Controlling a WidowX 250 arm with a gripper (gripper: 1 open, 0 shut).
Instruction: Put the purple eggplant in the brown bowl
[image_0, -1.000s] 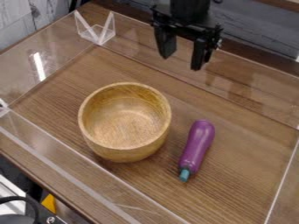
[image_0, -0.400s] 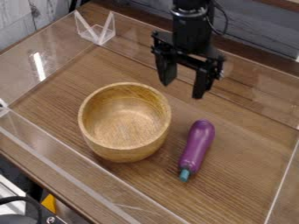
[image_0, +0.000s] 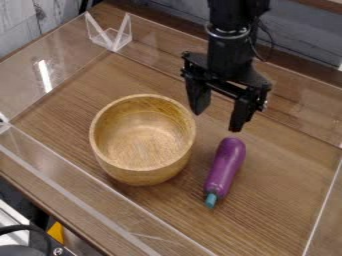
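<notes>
Wooden and light brown, the brown bowl (image_0: 143, 138) sits left of centre on the desk (image_0: 281, 120), and we see nothing inside it: only bare grain on its floor and thick walls. We have just the one camera view, looking down at an angle from the front.

To the right of the bowl, near it but not touching, lies the purple eggplant (image_0: 225, 167). It rests flat on the wood-grain surface, its long axis running roughly toward and away from us, with the teal stem tip at the near end. Between bowl and eggplant we make out a narrow strip of bare wood.

Above and slightly behind the eggplant hangs the black pincer (image_0: 219, 109), pointing straight down with its jaws spread wide and nothing between them. Its right finger reaches lower in the picture than the left, ending just above the far end of the eggplant; we cannot tell whether it is directly over it or somewhat behind.

Clear plastic walls (image_0: 54, 60) ring the desk on all sides, so the working area is a shallow transparent pen. A small clear folded stand (image_0: 110, 32) sits at the far left edge. Open wood stretches behind the bowl, to the right of the eggplant up to the right wall, and across the near right corner. The bowl's left side sits close to the near left wall.
</notes>
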